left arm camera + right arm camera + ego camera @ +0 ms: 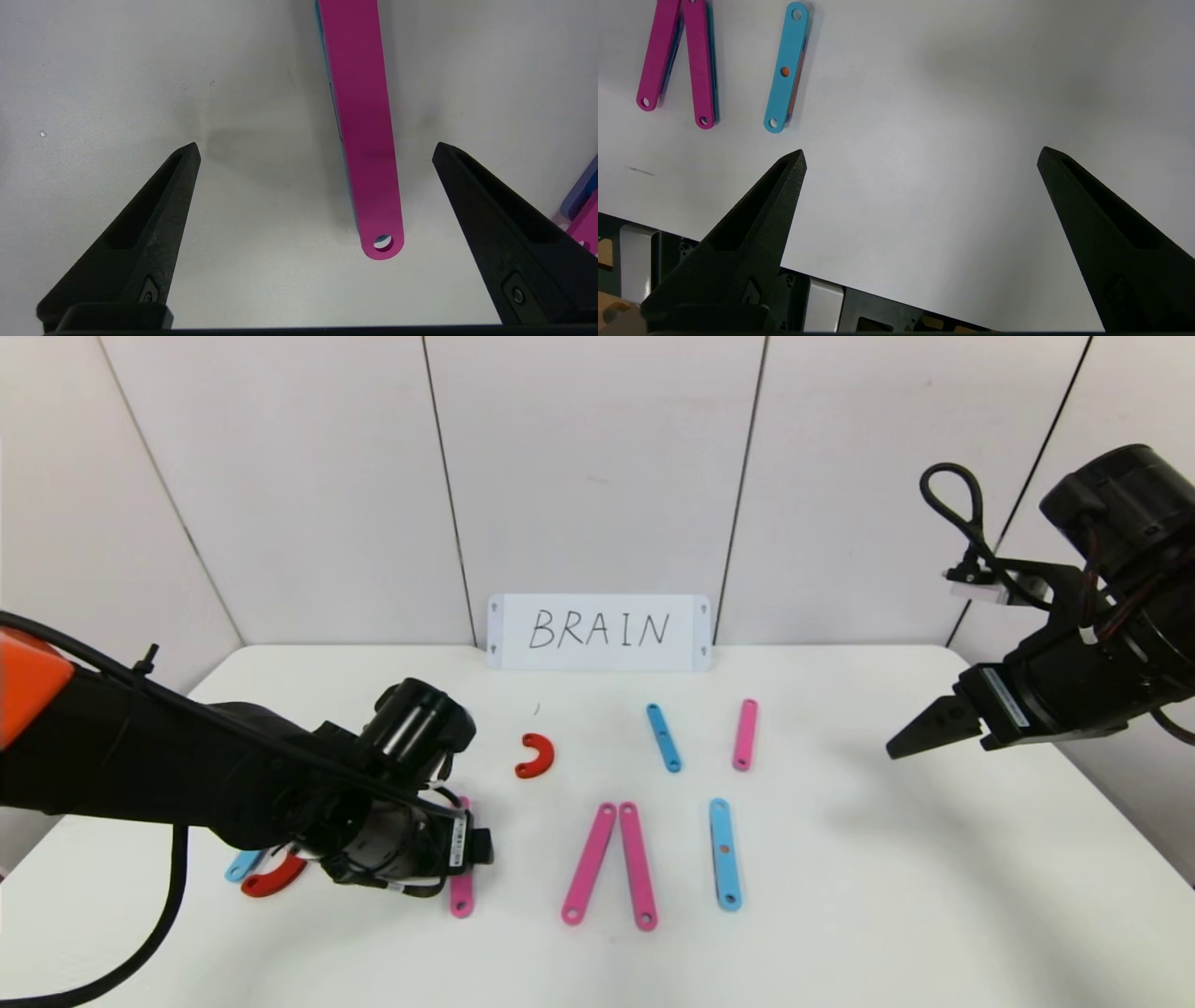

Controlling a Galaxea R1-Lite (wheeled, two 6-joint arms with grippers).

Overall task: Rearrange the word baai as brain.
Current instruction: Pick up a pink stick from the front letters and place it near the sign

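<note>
The word baai lies as loose pieces on the white table (887, 859). Two pink bars (588, 863) lean together like an A, with a blue bar (724, 854) beside them. Farther back lie a red C-piece (535, 756), a short blue bar (664, 737) and a short pink bar (744, 735). My left gripper (316, 149) hangs low and open over the end of a pink bar (364, 130), which lies between its fingers untouched. Under that arm peek another red C-piece (274, 877) and a blue bar (243, 865). My right gripper (910, 733) is raised at the right, open and holding nothing.
A white card (598, 631) with handwritten BRAIN leans on the back wall. The right wrist view shows the table's front edge (878, 289) close below the right gripper (920, 156). Purple and pink bar ends (581, 205) lie beside the left gripper.
</note>
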